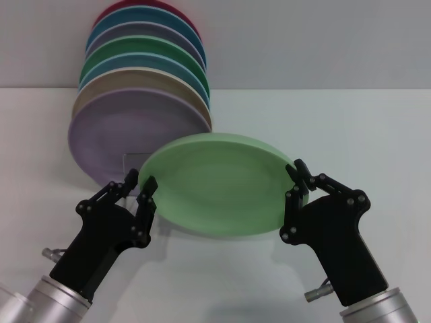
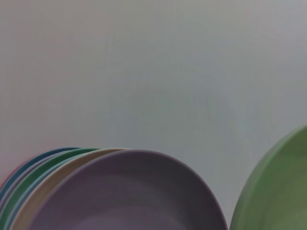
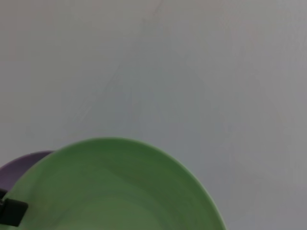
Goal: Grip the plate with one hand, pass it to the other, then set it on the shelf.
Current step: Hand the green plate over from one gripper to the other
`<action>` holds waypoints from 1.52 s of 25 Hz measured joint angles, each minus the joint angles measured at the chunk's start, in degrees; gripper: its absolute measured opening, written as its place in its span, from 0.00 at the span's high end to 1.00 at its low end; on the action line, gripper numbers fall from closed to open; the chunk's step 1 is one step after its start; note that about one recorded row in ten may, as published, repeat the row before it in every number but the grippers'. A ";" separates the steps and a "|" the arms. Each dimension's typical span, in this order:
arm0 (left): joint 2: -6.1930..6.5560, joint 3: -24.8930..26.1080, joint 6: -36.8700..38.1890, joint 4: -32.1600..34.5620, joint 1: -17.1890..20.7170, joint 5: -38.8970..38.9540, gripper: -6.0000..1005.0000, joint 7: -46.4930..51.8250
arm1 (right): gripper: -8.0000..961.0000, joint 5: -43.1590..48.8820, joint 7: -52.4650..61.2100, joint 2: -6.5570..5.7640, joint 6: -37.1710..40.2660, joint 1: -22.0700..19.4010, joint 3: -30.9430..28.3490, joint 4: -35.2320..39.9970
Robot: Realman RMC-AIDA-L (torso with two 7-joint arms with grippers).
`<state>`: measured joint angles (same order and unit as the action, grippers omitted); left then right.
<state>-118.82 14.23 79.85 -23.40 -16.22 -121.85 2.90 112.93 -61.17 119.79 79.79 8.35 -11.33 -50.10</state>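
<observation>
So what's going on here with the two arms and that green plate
The right gripper is clamped on one edge of the pale green plate, holding it above the table. The left gripper sits at the opposite edge with its fingers open around the rim. Behind stands a row of coloured plates on the shelf.

Matte smooth mint plate (image 1: pixel 215 185), matte black plastic fingers (image 1: pixel 147 192), brushed metal wrist cuffs (image 1: pixel 54 303)

A bare test setup, like a lab. The plain white surface (image 1: pixel 377 134) meets a blank grey wall (image 1: pixel 303 40). Only a row of coloured plates (image 1: pixel 141 101) stands there.
</observation>
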 joint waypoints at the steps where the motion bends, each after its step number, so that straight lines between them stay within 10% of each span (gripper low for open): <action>1: 0.00 0.00 -0.03 0.07 -0.04 -0.04 0.58 0.00 | 0.93 0.00 0.00 0.01 0.00 0.00 0.00 -0.03; 11: 0.06 0.01 -0.94 -0.03 -0.38 -0.11 0.83 0.00 | 0.92 0.00 0.00 0.01 -0.07 0.00 0.00 -0.18; 38: 0.09 1.05 -0.60 0.19 0.04 0.11 0.96 -0.38 | 0.89 0.14 0.06 -0.33 -0.93 0.53 0.00 0.16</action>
<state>-118.74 15.28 79.25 -23.20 -16.18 -121.75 2.53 113.07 -61.11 119.46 78.86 8.88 -11.34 -49.94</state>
